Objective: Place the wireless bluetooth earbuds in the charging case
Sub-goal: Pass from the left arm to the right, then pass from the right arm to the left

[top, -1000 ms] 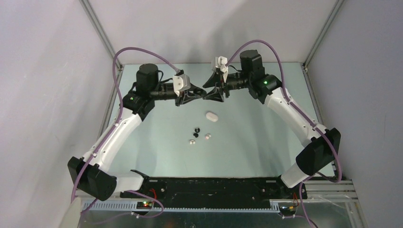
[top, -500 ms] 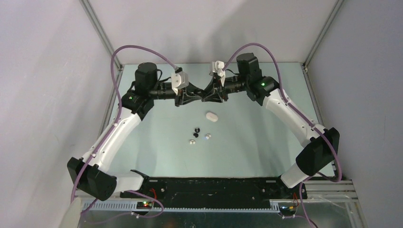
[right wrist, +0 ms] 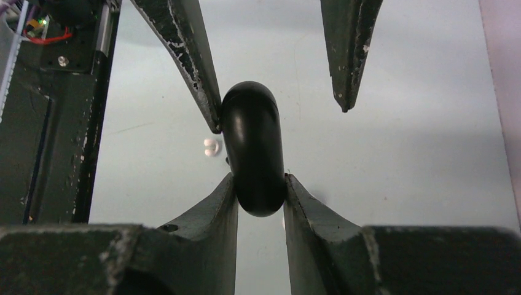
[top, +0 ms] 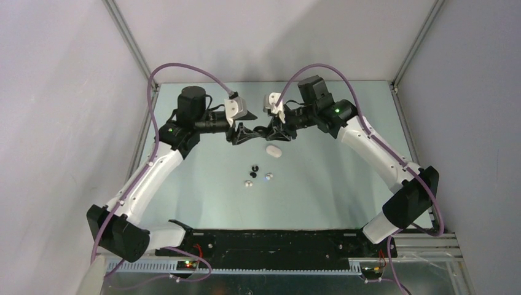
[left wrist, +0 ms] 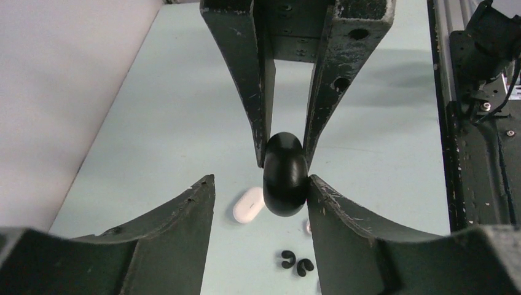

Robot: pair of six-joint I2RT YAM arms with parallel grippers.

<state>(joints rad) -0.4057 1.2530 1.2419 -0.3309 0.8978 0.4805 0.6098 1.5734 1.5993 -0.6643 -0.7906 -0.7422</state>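
A black oval charging case [left wrist: 284,175] hangs above the table, with my right gripper [right wrist: 259,181] shut on its end. My left gripper [left wrist: 261,184] faces it and stands open. One of its fingers [right wrist: 206,92] rests against the case's side and the other [right wrist: 344,74] is well clear. On the table below lie a shut white case [top: 274,150], two black earbuds [top: 254,170] and two white earbuds [top: 249,182] [top: 268,177]. The left wrist view also shows the white case [left wrist: 248,204] and the black earbuds [left wrist: 296,263].
Both arms meet nose to nose over the far middle of the pale green table [top: 344,184]. Frame posts [top: 132,43] and grey walls close in the sides and back. The black base rail [top: 276,239] runs along the near edge.
My right gripper has shut on the black case and my left gripper has opened off it. Both grippers have shifted a little lower.
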